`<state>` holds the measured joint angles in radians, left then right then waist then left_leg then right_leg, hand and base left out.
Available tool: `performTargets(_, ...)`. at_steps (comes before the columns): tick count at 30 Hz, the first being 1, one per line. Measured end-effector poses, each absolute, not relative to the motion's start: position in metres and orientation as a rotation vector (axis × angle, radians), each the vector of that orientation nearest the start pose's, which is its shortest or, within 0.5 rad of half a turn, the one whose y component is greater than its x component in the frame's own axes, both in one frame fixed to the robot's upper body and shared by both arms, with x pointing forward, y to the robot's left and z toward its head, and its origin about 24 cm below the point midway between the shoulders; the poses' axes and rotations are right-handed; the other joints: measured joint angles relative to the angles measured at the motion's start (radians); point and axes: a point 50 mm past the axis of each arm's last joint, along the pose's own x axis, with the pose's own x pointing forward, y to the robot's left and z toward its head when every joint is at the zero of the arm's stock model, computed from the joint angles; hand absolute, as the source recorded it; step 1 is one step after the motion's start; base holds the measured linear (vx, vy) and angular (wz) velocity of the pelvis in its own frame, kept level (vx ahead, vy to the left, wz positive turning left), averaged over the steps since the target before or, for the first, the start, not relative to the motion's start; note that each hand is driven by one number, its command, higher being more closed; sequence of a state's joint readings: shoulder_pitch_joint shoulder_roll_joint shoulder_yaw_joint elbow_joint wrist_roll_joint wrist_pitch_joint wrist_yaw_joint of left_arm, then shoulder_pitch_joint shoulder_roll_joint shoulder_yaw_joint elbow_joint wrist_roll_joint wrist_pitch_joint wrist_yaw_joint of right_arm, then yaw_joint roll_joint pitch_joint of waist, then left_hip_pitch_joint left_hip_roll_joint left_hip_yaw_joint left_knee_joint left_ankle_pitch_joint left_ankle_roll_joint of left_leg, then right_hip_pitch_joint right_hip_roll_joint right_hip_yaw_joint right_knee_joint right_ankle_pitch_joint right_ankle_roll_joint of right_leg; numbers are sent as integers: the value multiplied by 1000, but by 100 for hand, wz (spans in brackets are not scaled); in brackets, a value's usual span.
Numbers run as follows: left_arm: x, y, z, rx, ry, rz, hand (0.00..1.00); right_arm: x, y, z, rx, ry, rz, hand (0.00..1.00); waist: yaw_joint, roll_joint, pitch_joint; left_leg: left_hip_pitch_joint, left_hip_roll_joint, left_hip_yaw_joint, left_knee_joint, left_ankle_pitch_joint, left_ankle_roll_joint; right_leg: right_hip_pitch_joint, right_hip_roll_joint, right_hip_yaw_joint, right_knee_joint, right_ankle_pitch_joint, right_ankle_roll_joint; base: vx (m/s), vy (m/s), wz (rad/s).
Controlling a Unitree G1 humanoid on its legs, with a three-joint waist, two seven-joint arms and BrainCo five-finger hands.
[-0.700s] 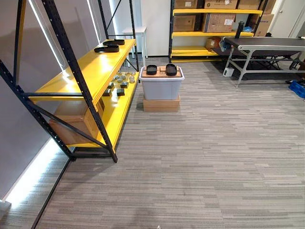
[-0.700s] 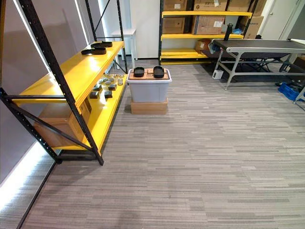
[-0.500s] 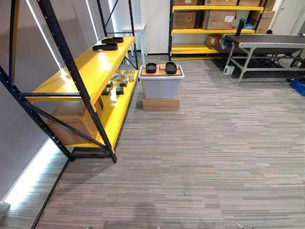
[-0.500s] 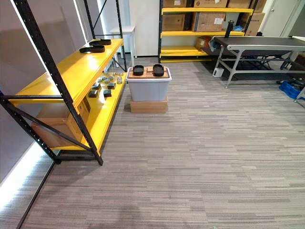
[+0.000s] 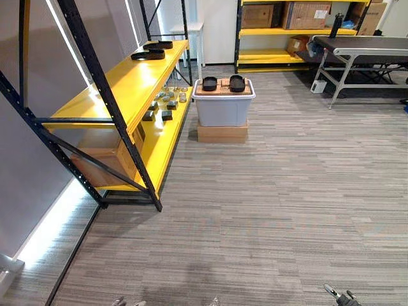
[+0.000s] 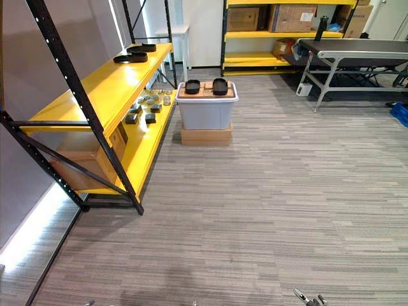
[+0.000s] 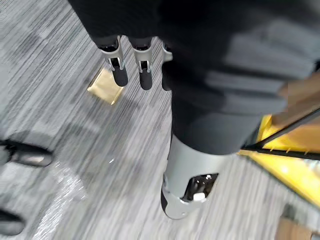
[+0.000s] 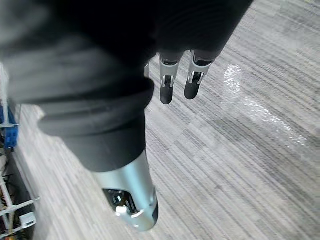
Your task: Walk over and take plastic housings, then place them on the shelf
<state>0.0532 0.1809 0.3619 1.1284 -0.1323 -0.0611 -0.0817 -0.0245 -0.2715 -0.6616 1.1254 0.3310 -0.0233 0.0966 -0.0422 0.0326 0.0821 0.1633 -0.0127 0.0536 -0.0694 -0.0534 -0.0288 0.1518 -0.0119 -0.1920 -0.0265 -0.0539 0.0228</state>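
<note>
Step in hand: the walk-up, no pick begun. The left hand [image 7: 120, 70] and the right hand [image 8: 166, 85] hang over the carpet [image 5: 274, 204], fingers straight and relaxed, holding nothing. Two black plastic housings [image 5: 210, 83] sit side by side on the lidded grey bin [image 5: 222, 109] — far ahead of both sets of fingers, near the yellow shelf [image 5: 121, 89]. Next move, as I judge it: close the gap to the bin before any reach.

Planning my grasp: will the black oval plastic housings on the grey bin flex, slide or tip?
Probably stiff: the black oval plastic housings look moulded. Likely light, being shallow. Flat on the grey bin, they'd probably slide before tipping.
</note>
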Motion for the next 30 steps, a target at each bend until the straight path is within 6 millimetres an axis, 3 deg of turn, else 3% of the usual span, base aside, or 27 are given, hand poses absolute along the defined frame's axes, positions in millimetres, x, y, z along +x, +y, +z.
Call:
performTargets(7,91,254,-151,-103,1030,396,0,110,-302,-130,327,852,-668,0,5,-5,5,2,2,11,-6,-1,-1,-3,1,3,1,0,0,-6,-10,-1)
performTargets(16,89,255,-150,-72,1017,387,0,107,-298,-132,316,867,-661,0,10,-13,17,-9,6,71,23,-27,-27,-23,0,47,15,-2,2,-28,-8,-15)
performTargets(18,93,253,-149,-63,1008,370,0,110,-297,-132,319,862,-660,0,12,-13,24,-66,9,87,98,-73,1,-60,-5,45,46,-20,9,-51,-2,-10)
performTargets(19,95,253,-149,-63,1005,368,0,111,-297,-132,322,859,-658,0,12,-13,32,-80,10,91,129,-91,11,-72,-9,42,68,-39,19,-30,15,-4)
performTargets(20,98,252,-148,-58,997,359,0,113,-296,-132,325,855,-658,0,11,-11,48,-106,16,115,200,-130,35,-109,-24,30,150,-97,50,-32,47,19)
performTargets(21,102,251,-147,-42,992,334,0,108,-295,-133,324,868,-666,0,7,-14,62,-118,22,140,262,-168,48,-143,-53,4,258,-170,123,-22,53,30)
performTargets(22,104,250,-147,-37,986,324,0,105,-295,-135,324,877,-669,0,7,-15,65,-120,22,140,280,-186,51,-160,-69,-8,323,-200,165,-4,78,17)
performTargets(24,103,254,-145,-10,991,316,0,108,-284,-138,314,897,-619,0,19,-13,81,-97,20,142,283,-225,73,-367,-144,-55,751,-182,103,86,109,-6)
performTargets(25,106,256,-144,5,985,308,0,109,-281,-139,314,904,-607,0,19,-9,94,-74,22,139,273,-229,79,-393,-157,-71,804,-191,102,189,116,0)
performTargets(27,110,262,-140,23,967,312,0,111,-272,-141,324,911,-585,0,18,-10,120,-14,30,140,223,-235,73,-458,-176,-124,812,-203,92,231,67,0)
performTargets(30,128,267,-133,39,920,310,0,121,-265,-141,317,906,-546,0,-5,-3,143,51,69,135,166,-253,34,-555,-127,-196,542,-162,58,447,-21,15)
